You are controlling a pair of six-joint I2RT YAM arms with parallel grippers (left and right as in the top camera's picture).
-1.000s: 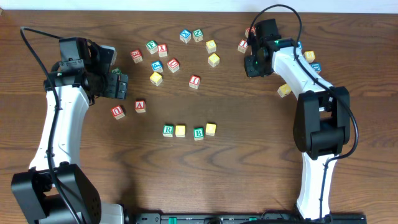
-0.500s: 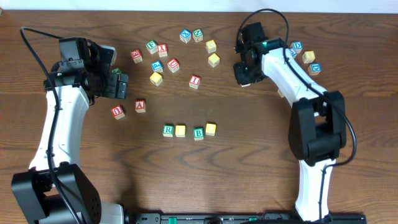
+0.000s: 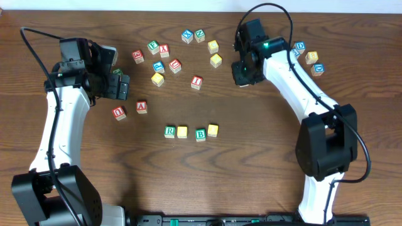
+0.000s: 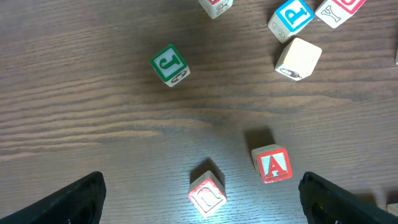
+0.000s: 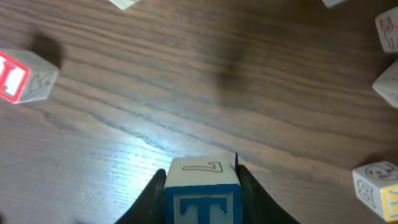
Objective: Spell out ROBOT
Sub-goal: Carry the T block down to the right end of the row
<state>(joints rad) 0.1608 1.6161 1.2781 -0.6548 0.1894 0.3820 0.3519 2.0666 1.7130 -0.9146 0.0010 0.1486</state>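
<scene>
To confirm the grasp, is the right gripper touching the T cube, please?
Touching. The right wrist view shows the right gripper clamped flush on both sides of the T cube.

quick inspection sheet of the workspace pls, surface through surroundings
surface: wooden table, bare brown wood, no spills seen
job's things: R cube, yellow cube, B cube and second yellow cube in a row; T cube away from the row
clutter: A cube, U cube, loose letter cubes beyond
tools: left tool open, empty; right tool shut on T cube
cables: left cable and right cable, black loops
surroundings: black base bar
</scene>
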